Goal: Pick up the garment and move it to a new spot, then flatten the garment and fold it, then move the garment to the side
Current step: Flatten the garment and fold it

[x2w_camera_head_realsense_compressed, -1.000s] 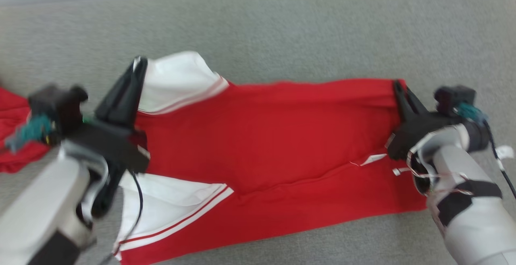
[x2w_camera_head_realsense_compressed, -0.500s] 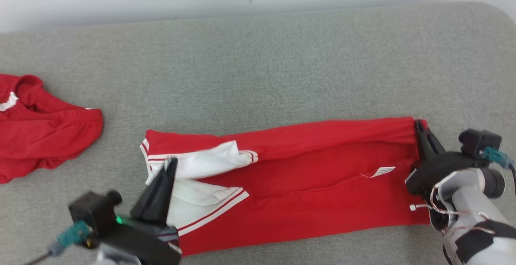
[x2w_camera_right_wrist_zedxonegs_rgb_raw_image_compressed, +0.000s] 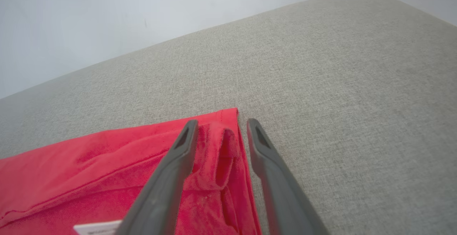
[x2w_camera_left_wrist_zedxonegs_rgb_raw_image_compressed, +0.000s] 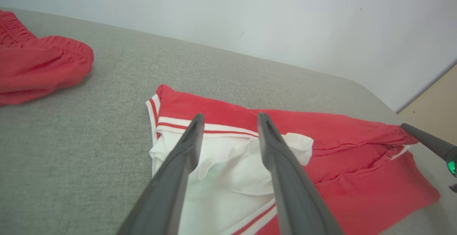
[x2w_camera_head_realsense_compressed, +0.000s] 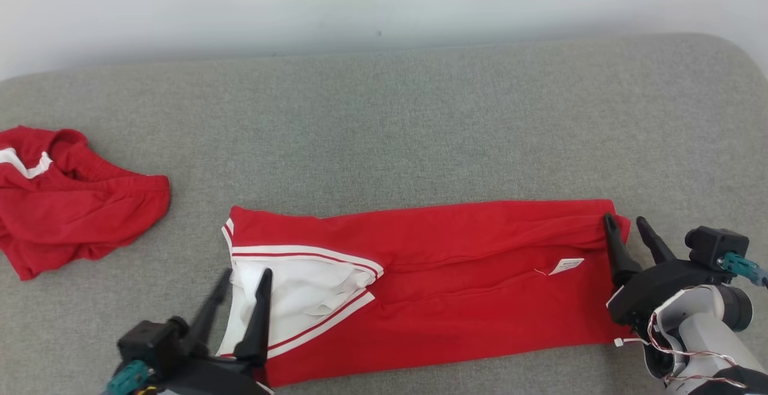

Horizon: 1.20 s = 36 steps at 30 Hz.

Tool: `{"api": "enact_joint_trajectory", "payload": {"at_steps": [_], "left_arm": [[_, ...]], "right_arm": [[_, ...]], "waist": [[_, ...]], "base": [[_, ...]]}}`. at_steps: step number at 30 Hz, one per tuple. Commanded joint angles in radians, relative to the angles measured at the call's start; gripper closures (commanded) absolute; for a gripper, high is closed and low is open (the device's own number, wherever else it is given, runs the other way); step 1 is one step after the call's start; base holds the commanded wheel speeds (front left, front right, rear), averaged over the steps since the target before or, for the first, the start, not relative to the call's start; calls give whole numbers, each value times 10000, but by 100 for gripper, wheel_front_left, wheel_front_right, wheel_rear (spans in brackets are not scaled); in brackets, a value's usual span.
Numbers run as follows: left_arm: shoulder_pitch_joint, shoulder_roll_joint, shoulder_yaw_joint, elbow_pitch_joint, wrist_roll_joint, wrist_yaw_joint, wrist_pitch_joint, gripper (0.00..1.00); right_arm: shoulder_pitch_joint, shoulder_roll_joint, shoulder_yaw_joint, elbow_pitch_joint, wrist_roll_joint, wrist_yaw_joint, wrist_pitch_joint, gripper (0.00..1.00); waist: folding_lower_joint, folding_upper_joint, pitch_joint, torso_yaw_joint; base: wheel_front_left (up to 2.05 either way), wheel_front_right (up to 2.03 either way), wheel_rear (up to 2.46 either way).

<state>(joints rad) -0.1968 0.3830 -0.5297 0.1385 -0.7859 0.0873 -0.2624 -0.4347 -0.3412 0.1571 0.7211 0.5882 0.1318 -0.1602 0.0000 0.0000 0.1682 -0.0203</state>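
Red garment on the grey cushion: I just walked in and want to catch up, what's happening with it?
The robot is working on the red garment, which lies as a long folded strip on the grey cushion. Its left gripper is open over the white sleeve end. Its right gripper is open at the hem end, jaws either side of the edge. Neither holds the cloth. A second red garment sits crumpled off to the left.

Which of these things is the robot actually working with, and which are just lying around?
In the job: the long red garment with white panels, stretched out; the left claw and right claw, both open at its two ends.
Just lying about: the crumpled red garment at the far left; the grey cushion underneath.
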Motion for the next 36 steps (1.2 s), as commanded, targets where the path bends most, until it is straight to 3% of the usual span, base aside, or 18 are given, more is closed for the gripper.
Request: {"api": "enact_joint_trajectory", "payload": {"at_steps": [1,3,4,5,8,10,13,19,36], "left_arm": [[236,-92,406,-75,410,3,-30,0],[315,-200,722,-176,721,48,-31,0],[507,-509,1529,-459,1401,182,-30,0],[507,-509,1529,-459,1401,182,-30,0],[919,-945,2743,-870,2507,248,-30,0],[1194,-1372,3413,-1152,2937,225,-30,0],[1677,-1540,4282,-1119,4185,15,-31,0],[2004,-1302,4446,-412,5437,-133,-31,0],[2216,-1654,4755,-79,5788,-382,-32,0]], "right_arm": [[214,-15,-48,-149,-57,-19,-73,0],[270,-44,-94,-244,-79,-19,-69,0],[386,-86,-174,-385,-99,-19,-16,0],[386,-86,-174,-385,-99,-19,-16,0],[538,-49,-297,-418,-167,-19,177,0],[581,-7,-366,-328,-234,-19,304,0],[622,87,-512,116,-419,-19,411,0],[445,320,-635,1079,-618,-19,563,0],[-9,456,-458,2964,-584,-19,701,0]], "waist": [[0,0,-183,40],[0,0,-256,45],[0,0,-399,62],[0,0,-399,62],[0,0,-571,92],[0,0,-654,138],[0,0,-865,256],[0,0,-1174,409],[0,0,-1483,639]], "base": [[0,0,0],[0,0,0],[0,0,0],[0,0,0],[0,0,0],[0,0,0],[0,0,0],[0,0,0],[0,0,0]]}}
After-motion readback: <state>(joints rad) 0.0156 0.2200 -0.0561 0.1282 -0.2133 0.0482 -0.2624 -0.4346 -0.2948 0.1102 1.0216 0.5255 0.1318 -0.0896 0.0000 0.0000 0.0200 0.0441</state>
